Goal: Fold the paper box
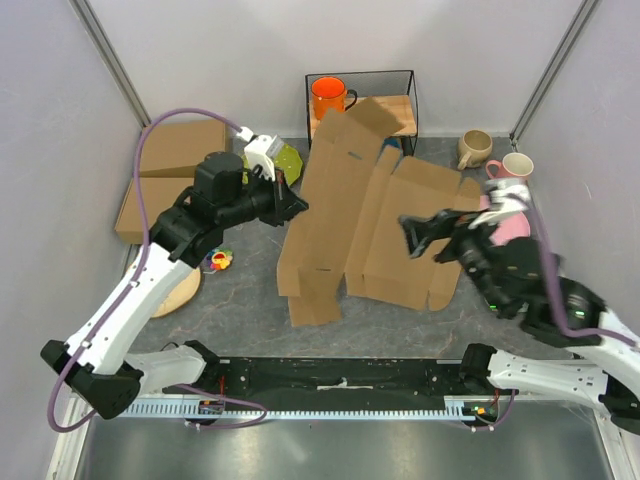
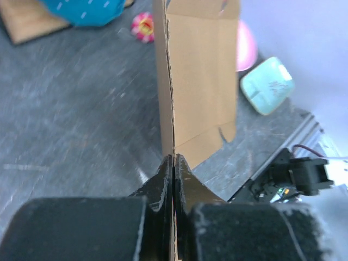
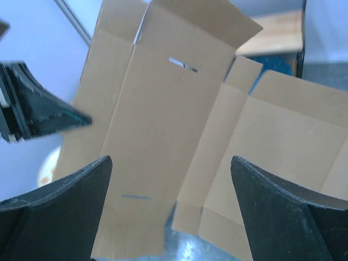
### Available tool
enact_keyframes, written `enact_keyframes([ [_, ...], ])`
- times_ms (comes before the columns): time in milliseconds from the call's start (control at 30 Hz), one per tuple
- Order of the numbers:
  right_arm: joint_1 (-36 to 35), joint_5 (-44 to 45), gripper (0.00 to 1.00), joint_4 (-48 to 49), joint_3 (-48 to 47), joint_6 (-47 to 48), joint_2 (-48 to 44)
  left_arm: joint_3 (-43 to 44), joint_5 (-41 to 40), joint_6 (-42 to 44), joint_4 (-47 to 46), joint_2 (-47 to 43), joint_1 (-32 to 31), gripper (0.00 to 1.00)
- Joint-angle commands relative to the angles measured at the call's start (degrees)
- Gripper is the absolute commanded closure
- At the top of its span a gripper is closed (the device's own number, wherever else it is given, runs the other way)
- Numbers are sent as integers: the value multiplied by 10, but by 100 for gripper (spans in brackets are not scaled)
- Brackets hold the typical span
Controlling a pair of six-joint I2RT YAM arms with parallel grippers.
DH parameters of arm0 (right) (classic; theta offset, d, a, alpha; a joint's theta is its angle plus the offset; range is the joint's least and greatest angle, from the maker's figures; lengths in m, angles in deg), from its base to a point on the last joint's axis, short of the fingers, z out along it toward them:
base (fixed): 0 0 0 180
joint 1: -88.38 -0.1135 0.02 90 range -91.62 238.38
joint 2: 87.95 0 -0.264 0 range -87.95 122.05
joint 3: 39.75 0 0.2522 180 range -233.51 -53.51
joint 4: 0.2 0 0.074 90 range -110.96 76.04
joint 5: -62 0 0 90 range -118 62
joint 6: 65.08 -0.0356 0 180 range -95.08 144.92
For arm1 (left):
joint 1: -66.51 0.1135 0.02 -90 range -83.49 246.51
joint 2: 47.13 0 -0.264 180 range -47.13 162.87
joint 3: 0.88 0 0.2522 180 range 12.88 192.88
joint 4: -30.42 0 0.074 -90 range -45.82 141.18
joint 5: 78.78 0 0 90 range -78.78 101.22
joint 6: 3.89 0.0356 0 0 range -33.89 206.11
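The paper box [image 1: 370,215] is a wide brown cardboard die-cut sheet in the middle of the table, its left half raised and tilted, its right half lying lower. My left gripper [image 1: 292,206] is shut on the left edge of the raised panel; in the left wrist view the fingertips [image 2: 174,163] pinch the sheet's edge [image 2: 201,81]. My right gripper [image 1: 420,238] is open and hovers over the right half, holding nothing. In the right wrist view the sheet [image 3: 179,119] fills the space between the wide-apart fingers [image 3: 65,206].
A wire rack [image 1: 360,100] with an orange mug [image 1: 328,97] stands behind the box. Two mugs [image 1: 490,155] sit at the back right. Folded cardboard [image 1: 165,175] lies at the left, with a green object [image 1: 285,158], a small colourful toy [image 1: 218,261] and a round cream plate [image 1: 180,290].
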Motion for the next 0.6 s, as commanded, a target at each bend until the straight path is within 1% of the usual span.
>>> enact_keyframes([
  [0,-2,40,2,-94,-115,14,-26,113,63,51,43,-3,-29,98],
  [33,-2,39,2,-101,-150,14,-29,152,76,51,49,2,-32,98],
  [100,-3,38,2,-124,-182,15,-33,190,116,48,62,8,-42,98],
  [133,-3,38,2,-132,-212,15,-35,226,139,48,78,10,-44,98],
  [300,-2,1,2,-158,-296,17,-44,311,157,63,131,8,-48,98],
  [400,-2,-5,2,-177,-323,22,-31,354,158,70,162,8,-47,98],
  [467,-2,-7,2,-181,-325,24,-23,380,165,72,187,10,-48,98],
  [500,-2,-11,2,-181,-327,25,-20,396,166,70,190,7,-48,98],
  [567,-2,-15,2,-181,-327,27,-14,401,168,60,186,-2,-48,98],
])
